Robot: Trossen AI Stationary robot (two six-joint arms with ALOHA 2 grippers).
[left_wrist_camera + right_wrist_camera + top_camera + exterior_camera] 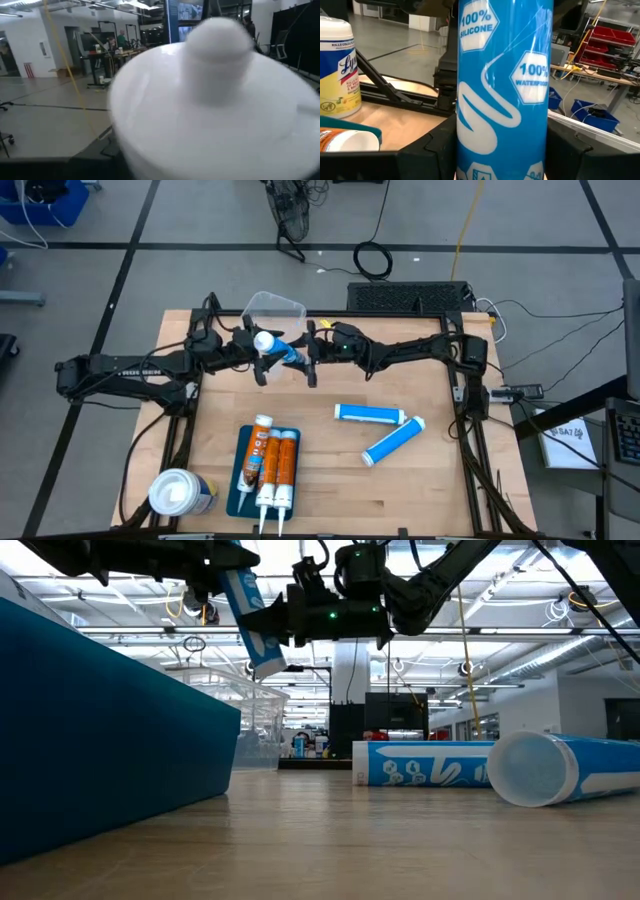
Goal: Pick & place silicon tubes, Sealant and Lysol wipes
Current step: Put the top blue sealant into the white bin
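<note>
Holding position above the back middle of the wooden table (330, 470), both arms meet at one item.

Item 1: blue silicone tube (283, 352), white cap end toward the left arm, lifted off the table at about 12 o'clock from the table's centre. Its label, seen from the right wrist, reads "100% silicone" and "100% waterproof". The right gripper (308, 360) has its fingers closed tight on the tube's blue body. The left gripper (258, 358) sits at the white cap end; whether its fingers press the tube or stand apart from it, I cannot tell.

Item 2: clear plastic bin (274, 308), just behind the lifted tube, at 12 o'clock near the table's back edge.

Items 3 and 4: two more blue tubes lying flat, one (370, 414) at about 3 o'clock from the centre, the other (393, 441) just beside it at about 4 o'clock, angled, their ends near each other.

Item 5: blue tray (236, 480) at 7 o'clock near the front edge, carrying three orange sealant cartridges (274, 465) side by side, nozzles toward the front.

Item 6: wipes canister (181, 493), upright, white lid, yellow-and-blue label, at 8 o'clock near the front left corner, just beside the tray.
</note>
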